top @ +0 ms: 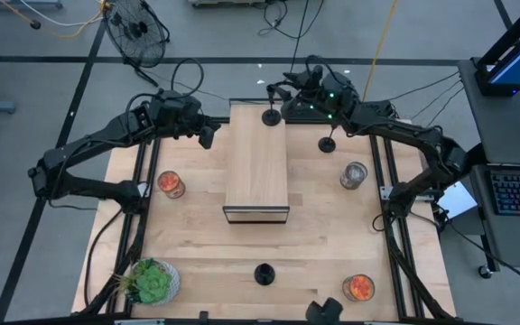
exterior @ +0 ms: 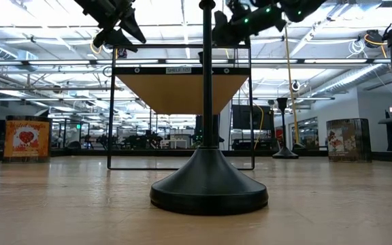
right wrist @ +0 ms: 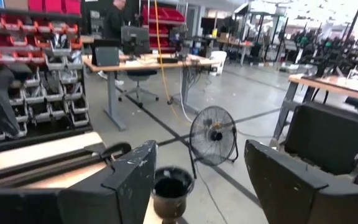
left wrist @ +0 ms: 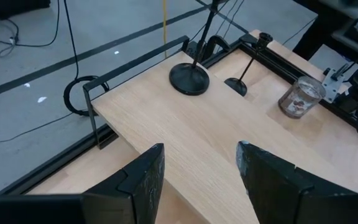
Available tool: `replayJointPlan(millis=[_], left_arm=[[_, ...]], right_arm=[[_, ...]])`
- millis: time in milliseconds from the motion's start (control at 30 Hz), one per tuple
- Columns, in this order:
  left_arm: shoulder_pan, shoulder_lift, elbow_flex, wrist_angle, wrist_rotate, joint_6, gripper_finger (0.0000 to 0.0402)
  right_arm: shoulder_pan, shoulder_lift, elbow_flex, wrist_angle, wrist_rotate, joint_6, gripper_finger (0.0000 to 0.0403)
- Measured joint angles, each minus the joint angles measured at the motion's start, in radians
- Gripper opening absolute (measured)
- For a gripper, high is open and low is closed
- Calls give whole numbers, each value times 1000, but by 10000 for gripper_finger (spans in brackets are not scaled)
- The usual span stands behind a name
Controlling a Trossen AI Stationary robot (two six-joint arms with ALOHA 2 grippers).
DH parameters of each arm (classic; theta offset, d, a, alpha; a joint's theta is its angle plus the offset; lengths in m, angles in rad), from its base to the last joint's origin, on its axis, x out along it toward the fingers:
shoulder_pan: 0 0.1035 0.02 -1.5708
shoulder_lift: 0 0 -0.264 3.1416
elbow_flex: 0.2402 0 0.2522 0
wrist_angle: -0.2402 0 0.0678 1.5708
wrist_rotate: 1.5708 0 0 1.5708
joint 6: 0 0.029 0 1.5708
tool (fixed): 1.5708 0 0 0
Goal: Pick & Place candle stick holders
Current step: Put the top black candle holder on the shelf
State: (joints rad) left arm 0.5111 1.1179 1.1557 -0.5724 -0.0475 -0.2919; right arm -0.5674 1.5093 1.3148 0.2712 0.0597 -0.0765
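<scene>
One black candle stick holder (top: 271, 116) stands by its round base on the far end of the wooden shelf (top: 256, 171). A second (top: 328, 143) stands on the table right of the shelf. A third (top: 264, 273) stands near the table's near edge and fills the low view (exterior: 208, 184). My right gripper (top: 280, 90) is open above the shelf's far end. The first holder's top cup (right wrist: 171, 190) is beyond its fingertips, not between them. My left gripper (top: 208, 134) is open and empty at the shelf's far left corner, above the shelf top (left wrist: 185, 143).
Glass jars stand on the table at the left (top: 171, 184), at the right (top: 354, 175) and at the near right (top: 359, 287). A green plant (top: 152, 282) sits at the near left corner. Black frame rails (top: 388, 208) run along both sides of the table.
</scene>
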Motion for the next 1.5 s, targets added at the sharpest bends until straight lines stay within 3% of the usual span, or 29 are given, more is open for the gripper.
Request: replayJointPlan(millis=[300, 567, 733, 1000, 1300, 1500], left_arm=[[0, 0, 0, 0, -6, 29, 209], [0, 2, 0, 11, -6, 54, 209], [0, 1, -38, 114, -1, 70, 209], [1, 1, -179, 278, 100, 40, 209], [-54, -87, -229, 333, 100, 6, 209], [-134, -190, -228, 366, 99, 21, 209]], right_arm=[[0, -131, 0, -130, -3, -48, 237], [0, -283, 0, -507, 102, -30, 222], [-2, -348, 0, -675, 156, 61, 212], [-18, -345, 0, -748, 177, 125, 210], [-127, -327, 0, -910, 170, 320, 210], [-193, -302, 0, -956, 62, 436, 210]])
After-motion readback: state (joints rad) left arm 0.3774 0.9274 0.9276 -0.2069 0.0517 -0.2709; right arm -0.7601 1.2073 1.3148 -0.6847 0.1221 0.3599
